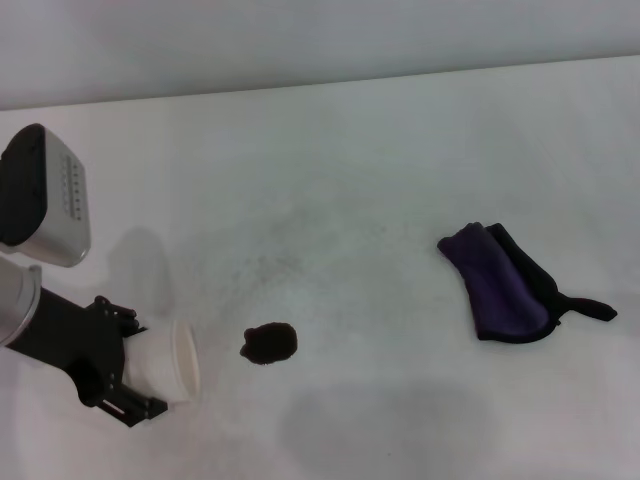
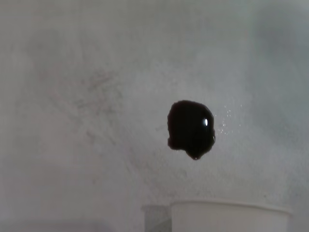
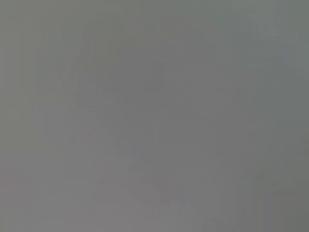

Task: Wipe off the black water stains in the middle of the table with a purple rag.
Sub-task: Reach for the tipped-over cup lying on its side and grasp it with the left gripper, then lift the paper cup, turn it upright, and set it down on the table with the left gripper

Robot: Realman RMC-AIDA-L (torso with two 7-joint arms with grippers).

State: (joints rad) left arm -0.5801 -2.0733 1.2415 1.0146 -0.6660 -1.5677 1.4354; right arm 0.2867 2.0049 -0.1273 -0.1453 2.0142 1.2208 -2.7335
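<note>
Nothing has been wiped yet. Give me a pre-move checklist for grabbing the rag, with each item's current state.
1. Purple rag reachable, lying flat and apart from the spill: ok.
2. Black water stains still unwiped on the table: ok, one blotch.
3. Left gripper free for the rag: not ok, it is open around the white paper cup tipped beside the blotch.
4. Right gripper position: cannot tell, out of the head view.
5. Cup emptied: cannot tell.

Paper cup (image 2: 231, 216) (edge-cropped) in left wrist view
</note>
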